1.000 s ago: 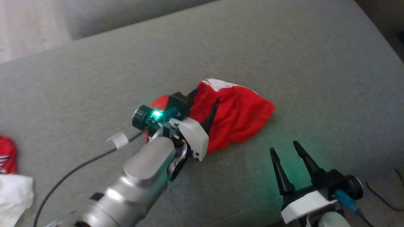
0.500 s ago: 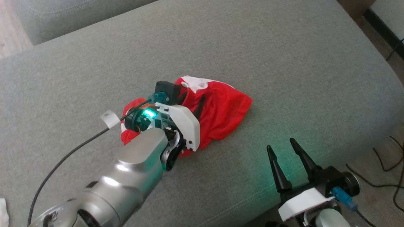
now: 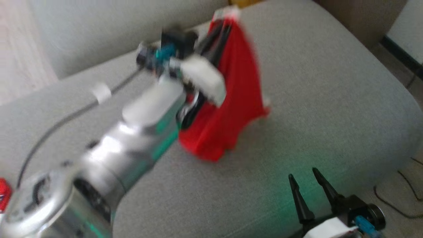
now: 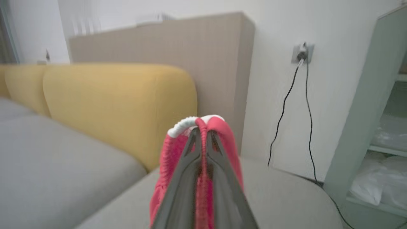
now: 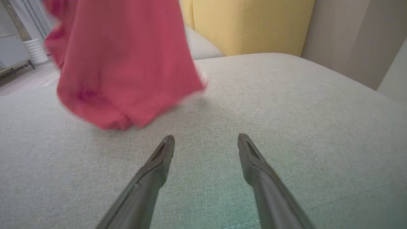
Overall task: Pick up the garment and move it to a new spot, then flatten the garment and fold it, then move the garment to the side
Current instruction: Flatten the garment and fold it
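garment: one red piece with a white trim [image 3: 234, 96], hanging up in the air over the grey couch cushion [image 3: 333, 99]. It's pinched near its white edge and the rest drapes straight down. Its bottom hem is right at the cushion, but it's too blurry to tell if it touches.
left gripper: [image 3: 220, 30] clamped tight on the garment. In the left wrist view the two dark fingers [image 4: 187, 178] are pressed together with red cloth bunched between and around them.
left arm: one silver forearm [image 3: 132, 142] raised and reaching up and forward from the lower left of the head view, motion-blurred, with one black cable [image 3: 66, 115] running along it.
right gripper: [image 3: 303, 173] wide open with nothing in it. It's low over the near edge of the cushion, two fingers pointing forward, well apart from the garment.
couch back: two yellow cushions [image 4: 114, 95] behind the grey seat.
wall: one socket [image 4: 302, 52] with two dark cords hanging from it.
extra: a bit of red and white cloth [image 3: 3, 195] at the far left edge.
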`<state>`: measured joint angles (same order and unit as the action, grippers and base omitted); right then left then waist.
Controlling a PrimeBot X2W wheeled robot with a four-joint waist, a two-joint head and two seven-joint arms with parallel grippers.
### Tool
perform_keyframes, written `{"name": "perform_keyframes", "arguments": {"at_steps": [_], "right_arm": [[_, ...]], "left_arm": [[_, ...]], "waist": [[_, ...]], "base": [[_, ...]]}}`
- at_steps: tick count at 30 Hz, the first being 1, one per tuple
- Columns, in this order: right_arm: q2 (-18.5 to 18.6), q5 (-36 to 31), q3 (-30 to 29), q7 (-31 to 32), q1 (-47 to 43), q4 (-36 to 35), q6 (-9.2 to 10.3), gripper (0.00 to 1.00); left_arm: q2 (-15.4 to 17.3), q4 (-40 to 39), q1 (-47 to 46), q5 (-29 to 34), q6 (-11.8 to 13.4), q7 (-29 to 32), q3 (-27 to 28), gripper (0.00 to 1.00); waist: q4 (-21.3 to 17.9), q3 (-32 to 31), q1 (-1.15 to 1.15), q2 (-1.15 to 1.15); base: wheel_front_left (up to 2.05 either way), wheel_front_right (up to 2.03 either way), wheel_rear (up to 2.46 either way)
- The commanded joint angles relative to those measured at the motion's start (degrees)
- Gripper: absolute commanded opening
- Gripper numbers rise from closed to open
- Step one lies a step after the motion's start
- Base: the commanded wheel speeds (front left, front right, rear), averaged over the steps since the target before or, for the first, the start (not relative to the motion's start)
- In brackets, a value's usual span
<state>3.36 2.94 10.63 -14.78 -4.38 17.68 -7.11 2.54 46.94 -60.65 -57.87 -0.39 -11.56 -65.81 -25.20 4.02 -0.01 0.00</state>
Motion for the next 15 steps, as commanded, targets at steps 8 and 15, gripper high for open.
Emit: {"name": "perform_keyframes", "arguments": {"at_steps": [8,15], "right_arm": [[0.89,-0.67,-1.26,-0.22,-0.87,-3.14,-0.37,1.00],[0.95,-0.81,-3.10,-0.22,-0.71,-4.27,-0.37,1.00]], "left_arm": [[1.83,-4.25,-4.71,8.39,-4.51,-2.96,-4.98,0.00],[2.93,-8.72,16.16,17.18,-5.45,-3.40,-7.24,0.00]], "waist": [[6.22,-3.89,0.01,0.00],[11.82,-0.34,0.01,0.00]], "base": [[0.00,0.00,0.00],[0.00,0.00,0.00]]}}
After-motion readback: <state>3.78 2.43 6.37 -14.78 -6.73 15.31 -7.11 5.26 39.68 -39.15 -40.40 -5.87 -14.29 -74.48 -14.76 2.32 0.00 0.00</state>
